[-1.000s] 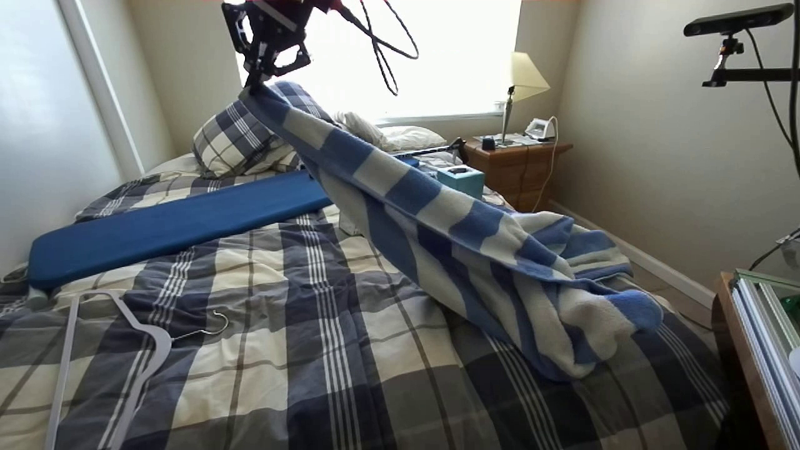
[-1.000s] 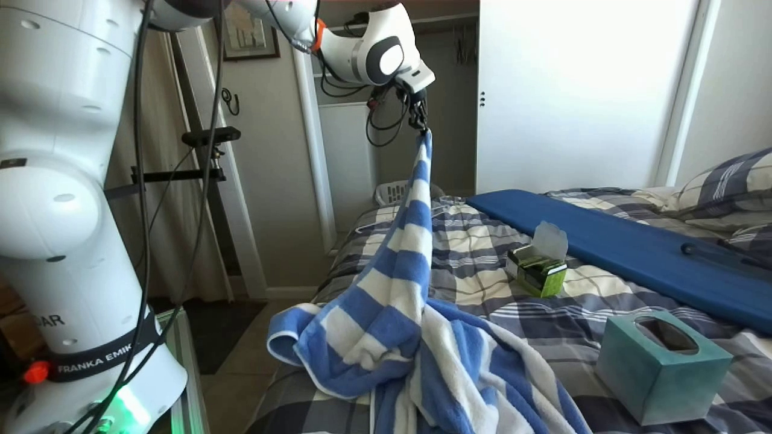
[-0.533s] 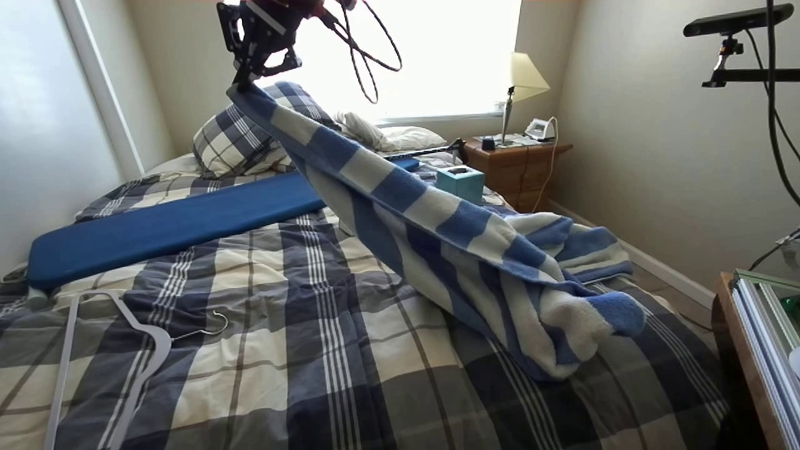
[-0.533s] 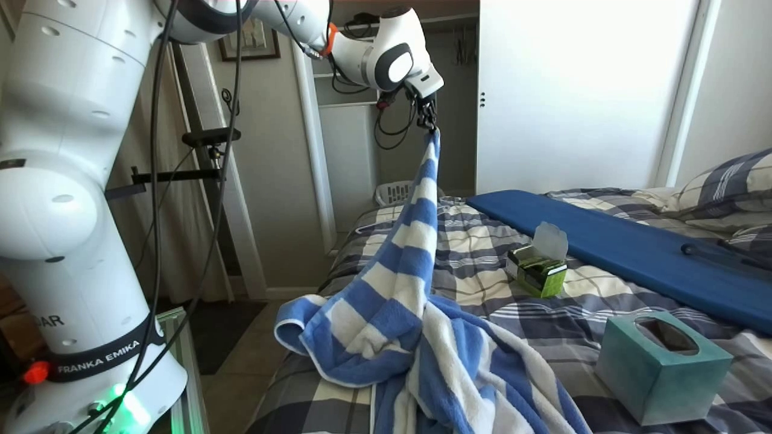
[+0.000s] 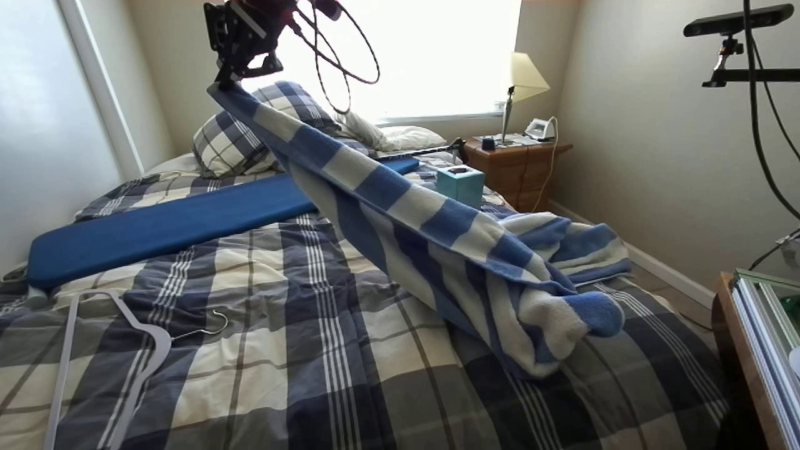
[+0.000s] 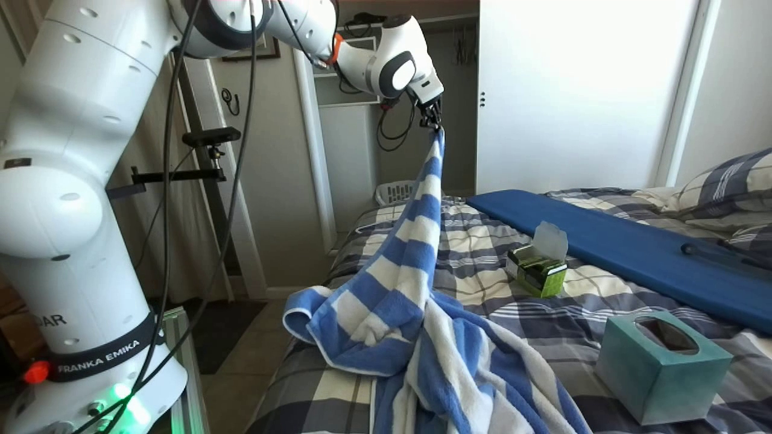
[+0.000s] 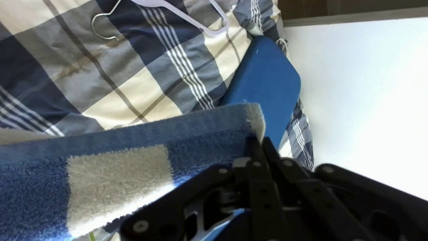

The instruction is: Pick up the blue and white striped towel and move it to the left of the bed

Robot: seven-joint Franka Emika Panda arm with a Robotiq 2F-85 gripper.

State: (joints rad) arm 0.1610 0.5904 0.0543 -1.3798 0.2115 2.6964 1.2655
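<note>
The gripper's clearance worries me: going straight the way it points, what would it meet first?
Beyond the striped towel it holds, the gripper would probably meet the blue board first, though depth is unclear.

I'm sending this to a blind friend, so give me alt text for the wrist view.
The tool grips one end of a blue and white striped towel above a plaid bed. On the bed lie a blue board and, cut off at the top, a hanger; at right is a white panel.
</note>
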